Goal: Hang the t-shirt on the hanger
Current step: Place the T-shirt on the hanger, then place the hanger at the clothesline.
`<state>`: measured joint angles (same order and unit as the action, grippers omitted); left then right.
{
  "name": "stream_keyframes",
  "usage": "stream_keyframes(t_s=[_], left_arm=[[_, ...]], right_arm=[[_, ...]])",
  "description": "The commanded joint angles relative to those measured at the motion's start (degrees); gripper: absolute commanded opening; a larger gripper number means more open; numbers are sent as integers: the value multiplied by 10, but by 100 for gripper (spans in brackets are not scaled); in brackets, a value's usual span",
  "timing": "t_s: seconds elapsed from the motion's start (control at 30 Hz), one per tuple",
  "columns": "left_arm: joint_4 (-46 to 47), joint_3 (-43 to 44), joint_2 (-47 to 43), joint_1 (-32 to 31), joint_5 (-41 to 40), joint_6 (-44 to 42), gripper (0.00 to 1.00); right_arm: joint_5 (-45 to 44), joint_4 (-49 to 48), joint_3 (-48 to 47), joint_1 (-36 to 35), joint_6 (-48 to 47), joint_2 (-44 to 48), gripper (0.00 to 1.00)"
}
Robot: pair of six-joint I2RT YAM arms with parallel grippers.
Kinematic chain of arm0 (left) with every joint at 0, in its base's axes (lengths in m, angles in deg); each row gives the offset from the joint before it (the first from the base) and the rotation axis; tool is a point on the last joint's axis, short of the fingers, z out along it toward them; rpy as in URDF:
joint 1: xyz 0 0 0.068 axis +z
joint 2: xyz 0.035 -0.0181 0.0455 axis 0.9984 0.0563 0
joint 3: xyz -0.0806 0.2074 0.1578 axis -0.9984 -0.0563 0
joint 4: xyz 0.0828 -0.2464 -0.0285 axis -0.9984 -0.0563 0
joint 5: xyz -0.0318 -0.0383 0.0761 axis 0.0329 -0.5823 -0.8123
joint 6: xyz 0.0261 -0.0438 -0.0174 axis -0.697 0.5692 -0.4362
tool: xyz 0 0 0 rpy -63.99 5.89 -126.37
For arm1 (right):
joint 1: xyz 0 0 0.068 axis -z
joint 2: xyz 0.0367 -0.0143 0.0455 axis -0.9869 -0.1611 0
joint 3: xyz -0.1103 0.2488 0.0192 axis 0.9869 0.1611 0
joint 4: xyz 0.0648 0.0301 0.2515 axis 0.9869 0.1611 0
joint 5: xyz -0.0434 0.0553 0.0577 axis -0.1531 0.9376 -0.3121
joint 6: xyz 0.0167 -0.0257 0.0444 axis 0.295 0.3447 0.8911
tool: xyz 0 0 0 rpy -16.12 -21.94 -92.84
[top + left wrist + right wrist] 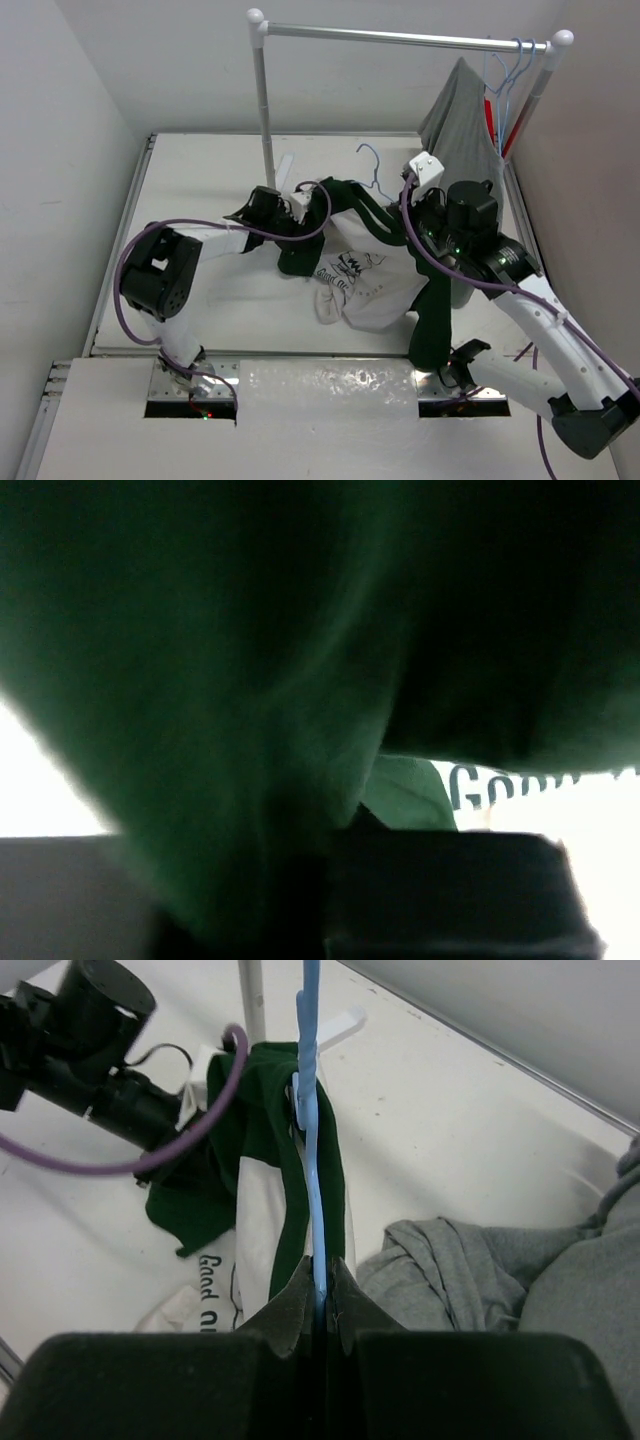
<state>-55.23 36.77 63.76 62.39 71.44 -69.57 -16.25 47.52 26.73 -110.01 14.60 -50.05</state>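
The t-shirt [250,680] smothers the left wrist view, so I cannot tell whether the left end effector [298,207] grips. The right end effector [320,1295] clamps the hanger [313,1150], seemingly partway inside the t-shirt, mid-tabletop; shoulders look unseated.

Top view high, facing down — wrist views close, all sharing the t-shirt [375,290]

T-shirt [375,295] and rack pole [266,120] rest on table [220,170]
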Motion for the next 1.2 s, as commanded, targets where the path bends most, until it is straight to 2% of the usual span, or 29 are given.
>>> stream_keyframes(t_s=[0.0, 0.13, 0.23, 0.3, 0.47, 0.5, 0.53, 0.57, 0.63, 0.67, 0.73, 0.77, 0.87, 0.93, 1.07, 1.17], left_arm=[[31, 25, -25, 32, -57, 40, 0], [21, 27, -54, 108, -45, 40, 0], [25, 28, -55, 108, -74, -2, 0], [20, 31, -57, 97, -60, -11, 0], [4, 60, -45, 93, -90, -23, 0], [-6, 68, -44, 93, -83, -27, 11], [-33, 73, -50, 93, -59, -37, 39], [-36, 74, -58, 92, -51, -39, 50], [-44, 71, -92, 93, -38, -50, 68], [-51, 72, -106, 93, -37, -55, 73], [-85, 86, -146, 94, -33, -73, 76], [-98, 93, -160, 94, -34, -76, 97], [-152, 122, -207, 98, -37, -98, 98], [-216, 171, -205, 100, -51, -102, 98], [-253, 191, -209, 100, -62, -114, 98], [-262, 188, -210, 100, -62, -115, 98]], right_arm=[[-39, 1, -13, 3, -1, 30, 0], [-87, 33, -16, 3, -18, 73, 0], [-97, 3, 1, 4, -2, 106, 0], [-90, -5, -2, 4, 22, 104, 0], [-75, 3, -23, 4, 40, 91, 0], [-77, 7, -25, 3, 39, 90, 0], [-83, 10, -31, 4, 38, 89, 0], [-89, 14, -36, 4, 37, 83, 0], [-123, 28, -60, 3, 40, 76, 0], [-139, 34, -71, 3, 42, 66, 0], [-185, 51, -109, 3, 40, 58, 0], [-201, 57, -122, 3, 40, 49, 0], [-256, 81, -179, 3, 32, 27, 0], [-292, 86, -223, 4, 26, 13, 0], [-345, 92, -329, 3, 7, -33, 0], [-387, 94, -363, 4, -3, -48, 0]])
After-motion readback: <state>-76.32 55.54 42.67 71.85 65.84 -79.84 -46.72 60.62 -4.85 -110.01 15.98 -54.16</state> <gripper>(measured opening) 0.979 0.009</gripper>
